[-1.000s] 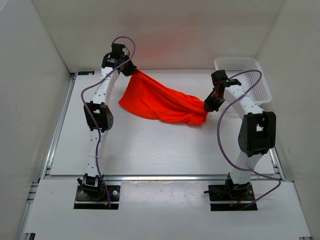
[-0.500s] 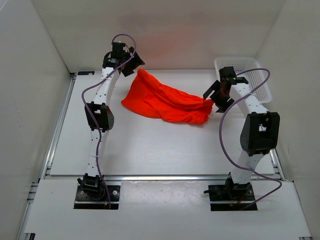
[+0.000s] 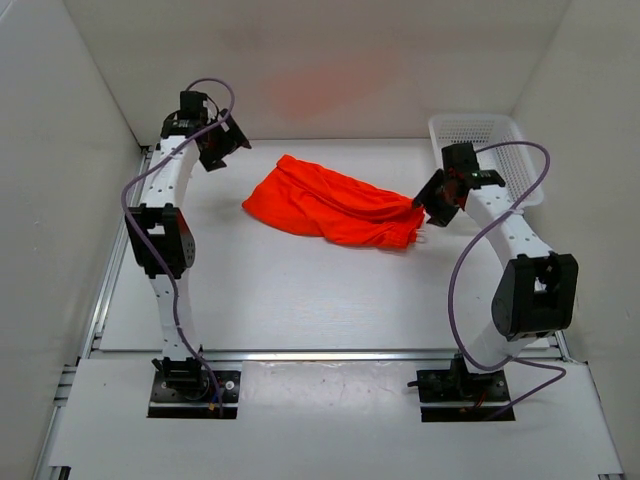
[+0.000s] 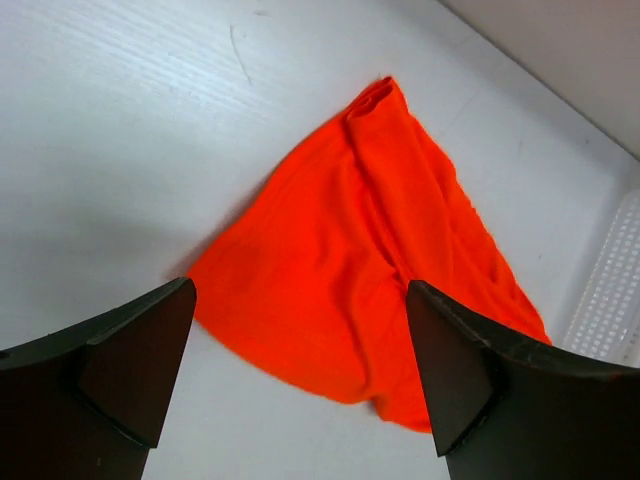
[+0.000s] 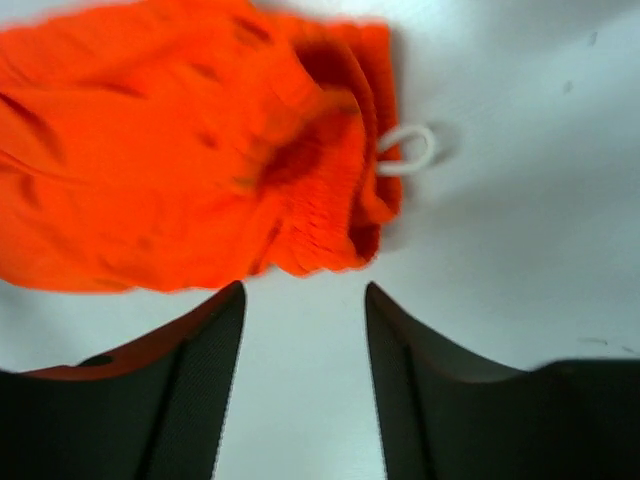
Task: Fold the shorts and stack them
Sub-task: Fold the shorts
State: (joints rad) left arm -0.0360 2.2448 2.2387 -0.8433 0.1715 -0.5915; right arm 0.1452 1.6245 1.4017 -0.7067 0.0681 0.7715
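- The two arms stand at the near edge of the white table (image 3: pixel 300 290).
- Farther in, the shorts (image 3: pixel 330 205) lie on the table in a loose, wrinkly heap. They are not folded. They run from the far left down toward the right.
- The right gripper (image 5: pixel 303 295) hangs just beside the right end of the shorts. Its two fingers are spread apart and hold nothing. In the right wrist view, bare table shows between the fingers. The bunched waistband sits just past their tips.
- A small white string (image 5: pixel 405 150) loops out of the waistband and onto the table.
- The left gripper (image 4: pixel 300 295) is up above the table near the far left corner. It is apart from the shorts. Its fingers are spread wide too, and they hold nothing. In the left wrist view, it looks down on the shorts from above, with the cloth showing between the two dark fingers.
- A white basket (image 3: pixel 527 170) with little holes sits in the far right corner, behind the right arm.
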